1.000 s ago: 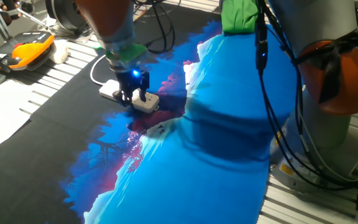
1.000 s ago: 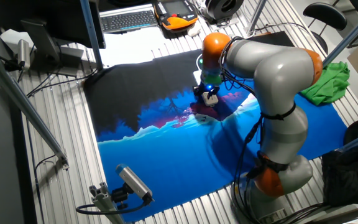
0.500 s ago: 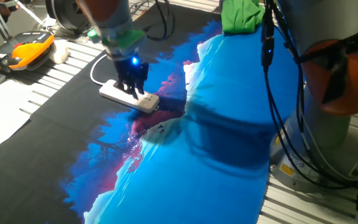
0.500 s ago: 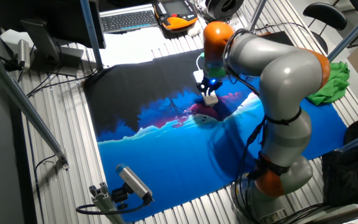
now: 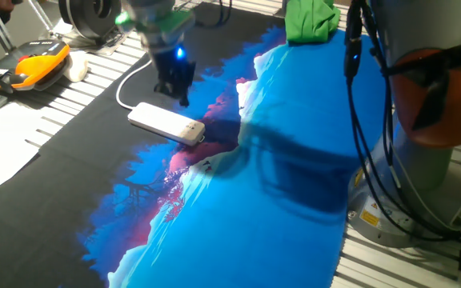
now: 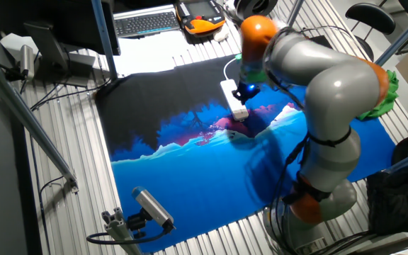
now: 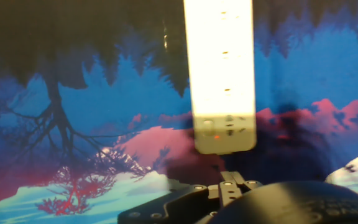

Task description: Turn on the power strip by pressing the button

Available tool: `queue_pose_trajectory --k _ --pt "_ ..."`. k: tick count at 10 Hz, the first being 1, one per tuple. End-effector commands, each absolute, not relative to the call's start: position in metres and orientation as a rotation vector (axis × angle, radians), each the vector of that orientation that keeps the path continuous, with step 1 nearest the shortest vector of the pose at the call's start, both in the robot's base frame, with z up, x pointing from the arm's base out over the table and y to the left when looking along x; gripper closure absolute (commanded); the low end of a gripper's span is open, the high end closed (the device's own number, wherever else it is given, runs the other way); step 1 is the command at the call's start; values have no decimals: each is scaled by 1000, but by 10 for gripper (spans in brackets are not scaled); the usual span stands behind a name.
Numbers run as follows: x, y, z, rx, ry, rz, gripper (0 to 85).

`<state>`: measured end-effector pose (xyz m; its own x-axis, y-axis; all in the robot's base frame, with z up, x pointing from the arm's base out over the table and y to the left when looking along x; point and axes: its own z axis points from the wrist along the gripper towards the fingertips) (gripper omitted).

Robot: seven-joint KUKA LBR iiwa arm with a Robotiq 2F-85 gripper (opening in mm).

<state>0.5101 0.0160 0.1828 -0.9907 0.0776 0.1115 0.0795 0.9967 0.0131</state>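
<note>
The white power strip lies flat on the dark part of the printed mat, and its thin white cord curves off to the back left. It also shows in the other fixed view and in the hand view. The button is a tiny spot with an orange glint near the strip's near end. My gripper hangs in the air above and behind the strip and touches nothing. It is lit by a blue light. No view shows a gap or contact between the fingertips.
The blue, pink and black printed mat covers the table. An orange-and-black device lies at the far left edge. A green cloth sits at the back. The arm's body and hanging cables stand at the right. A keyboard lies beyond the mat.
My gripper has lifted off the strip's near end and moved up and back. The whole strip is now uncovered and has not shifted.
</note>
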Motion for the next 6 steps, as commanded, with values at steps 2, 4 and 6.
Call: queue_pose_trajectory --k 2,4,6 --pt "512 14 200 -91 -3052 -18 850" --pt "508 14 205 -80 -3067 -24 850" --pt "505 13 207 -83 -3065 -41 850"
